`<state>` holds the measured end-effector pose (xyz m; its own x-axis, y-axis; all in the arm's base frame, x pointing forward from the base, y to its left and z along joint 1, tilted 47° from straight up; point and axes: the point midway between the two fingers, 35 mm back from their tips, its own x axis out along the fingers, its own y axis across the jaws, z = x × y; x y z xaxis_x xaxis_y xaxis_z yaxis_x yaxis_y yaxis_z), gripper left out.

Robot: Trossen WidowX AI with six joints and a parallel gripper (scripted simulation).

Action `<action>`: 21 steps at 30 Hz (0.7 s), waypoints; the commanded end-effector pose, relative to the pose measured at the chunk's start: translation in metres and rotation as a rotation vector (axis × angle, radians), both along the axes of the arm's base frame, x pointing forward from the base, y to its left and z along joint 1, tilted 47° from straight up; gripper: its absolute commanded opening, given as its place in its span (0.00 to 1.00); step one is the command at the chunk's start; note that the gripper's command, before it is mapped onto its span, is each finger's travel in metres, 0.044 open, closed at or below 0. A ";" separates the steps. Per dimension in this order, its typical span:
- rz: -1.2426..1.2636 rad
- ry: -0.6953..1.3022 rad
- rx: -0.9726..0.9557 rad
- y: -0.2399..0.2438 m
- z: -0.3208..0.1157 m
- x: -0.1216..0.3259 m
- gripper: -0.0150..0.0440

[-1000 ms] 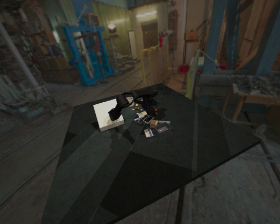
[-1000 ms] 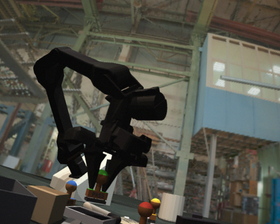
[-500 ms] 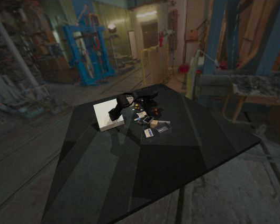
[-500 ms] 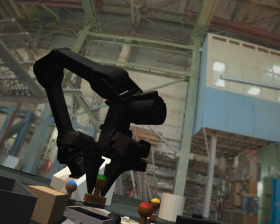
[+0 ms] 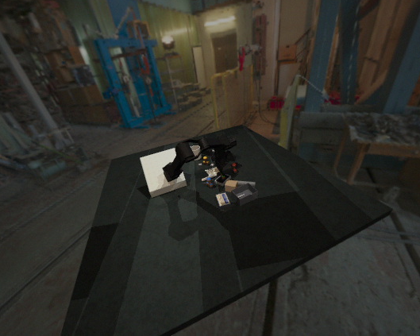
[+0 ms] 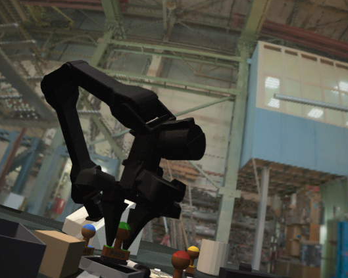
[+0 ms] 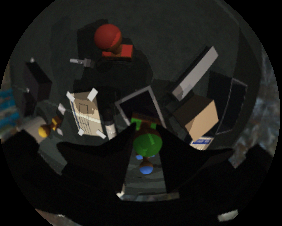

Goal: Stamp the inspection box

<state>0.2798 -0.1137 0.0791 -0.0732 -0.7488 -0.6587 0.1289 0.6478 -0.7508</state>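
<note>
My gripper (image 6: 118, 243) (image 7: 146, 126) is shut on the PASS stamp (image 6: 116, 253) (image 7: 148, 144), which has a green-topped knob and a wooden block. The stamp is upright, its dark base low over the open ink pad (image 6: 101, 271) (image 7: 132, 95), a shallow grey tray with a black inside. Whether the base touches the ink cannot be told. The cream card (image 5: 212, 171) (image 7: 89, 120) lies beside the pad, with white pieces at its corners. A small outlined box (image 7: 83, 108) shows on it; I see no clear print inside.
A blue-topped stamp (image 6: 89, 230) (image 7: 146, 168) stands near the pad. Red (image 6: 180, 260) (image 7: 108, 37) and yellow (image 6: 193, 252) (image 7: 44, 131) ones stand farther off. A wooden block (image 6: 58, 252) (image 7: 204, 120), a dark bin (image 6: 14, 250), a light bar (image 7: 196, 74) and a pale cylinder (image 6: 212, 257) are around.
</note>
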 end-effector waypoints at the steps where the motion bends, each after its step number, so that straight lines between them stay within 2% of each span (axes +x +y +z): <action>1: 0.001 0.008 -0.004 -0.002 -0.002 -0.002 0.25; 21: -0.003 0.003 -0.005 -0.004 -0.004 -0.002 0.25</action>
<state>0.2780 -0.1171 0.0755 -0.0774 -0.7497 -0.6572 0.1320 0.6457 -0.7521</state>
